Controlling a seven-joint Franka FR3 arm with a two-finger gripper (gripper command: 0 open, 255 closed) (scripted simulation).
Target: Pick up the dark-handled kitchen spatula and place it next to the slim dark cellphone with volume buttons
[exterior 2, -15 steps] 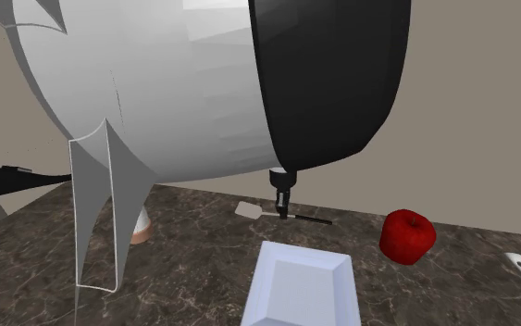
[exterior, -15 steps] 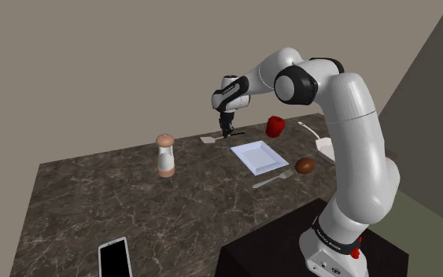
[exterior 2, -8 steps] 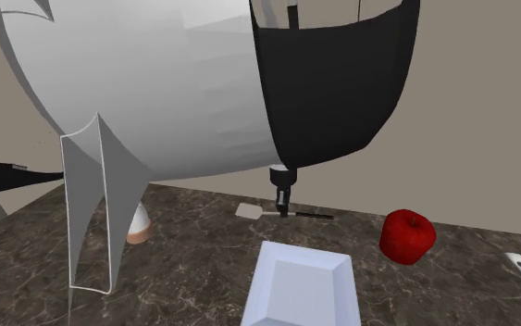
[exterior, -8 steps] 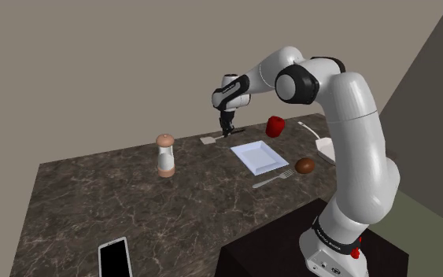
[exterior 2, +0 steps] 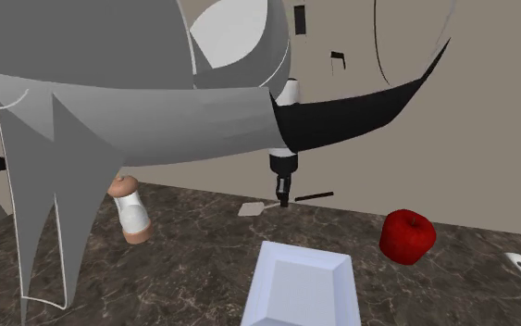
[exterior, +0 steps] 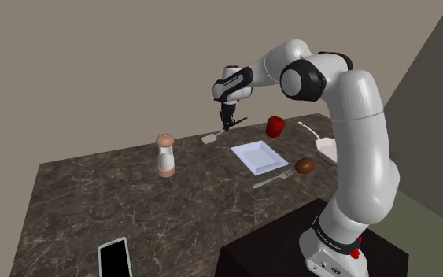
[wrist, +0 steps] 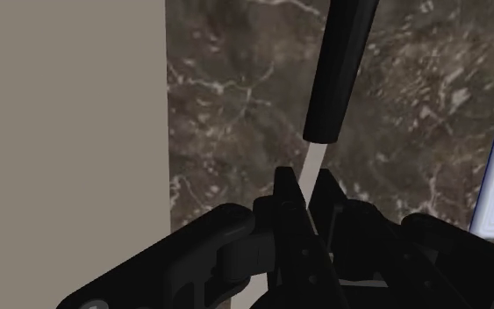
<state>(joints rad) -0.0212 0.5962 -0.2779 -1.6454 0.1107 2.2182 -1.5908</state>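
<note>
The spatula is seen just above the centre of the shoulder view, gripped at its pale neck by the claw, which is closed tightly on it. It is held tilted, with the dark handle end higher and the pale blade low over the surface (whether the blade touches cannot be told). A white plate and a red apple are set near its right. The phone lies well apart, at the frame's lower left.
</note>
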